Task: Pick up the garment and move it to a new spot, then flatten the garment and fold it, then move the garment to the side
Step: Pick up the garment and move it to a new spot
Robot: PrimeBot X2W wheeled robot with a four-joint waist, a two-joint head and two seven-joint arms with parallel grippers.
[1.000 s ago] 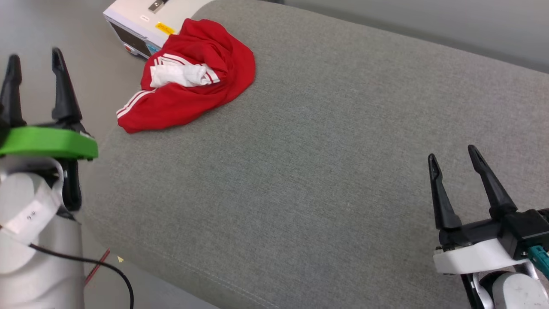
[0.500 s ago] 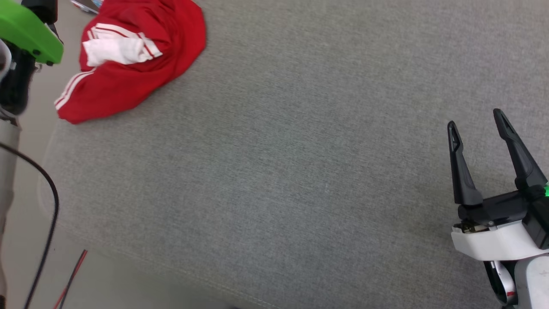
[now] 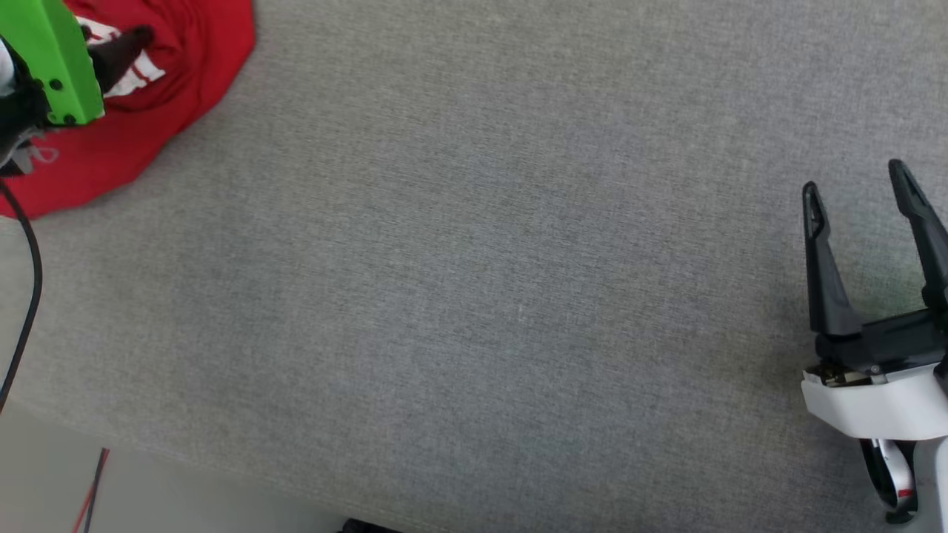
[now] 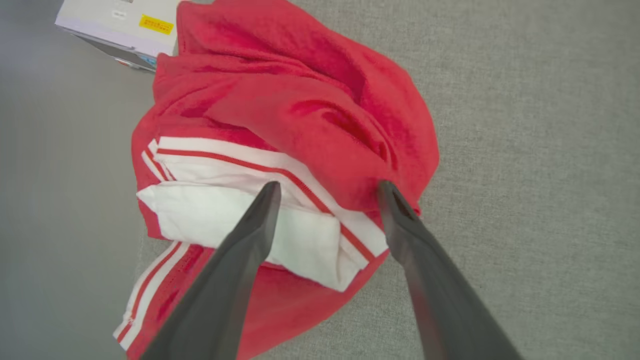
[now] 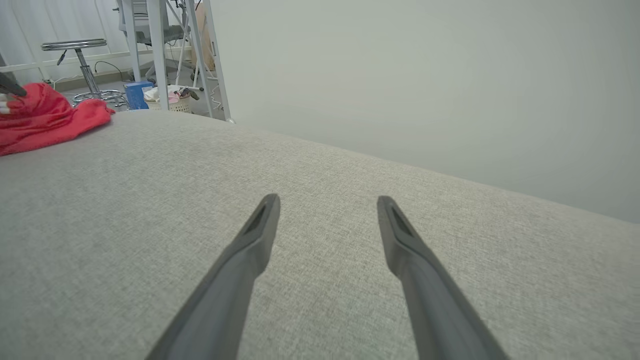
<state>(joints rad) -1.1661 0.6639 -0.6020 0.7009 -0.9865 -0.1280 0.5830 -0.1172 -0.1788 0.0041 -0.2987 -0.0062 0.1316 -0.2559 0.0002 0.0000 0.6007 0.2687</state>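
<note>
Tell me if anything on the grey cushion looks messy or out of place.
The red jersey T-shirt is bunched in a crumpled heap at the grey cushion's corner. A white sleeve is folded across its top, and its striped trim reaches past the cushion's edge. Nothing else stands out, and nothing looks damaged.

Garment point(image 4: 300, 100) – soft matt cloth; cushion point(image 3: 474, 296) – coarse woven fabric.

Grey cushion point(image 3: 518, 296) lies open throughout — only the garment point(image 4: 300, 115) and a white box point(image 4: 115, 25) crowd one corner.
</note>
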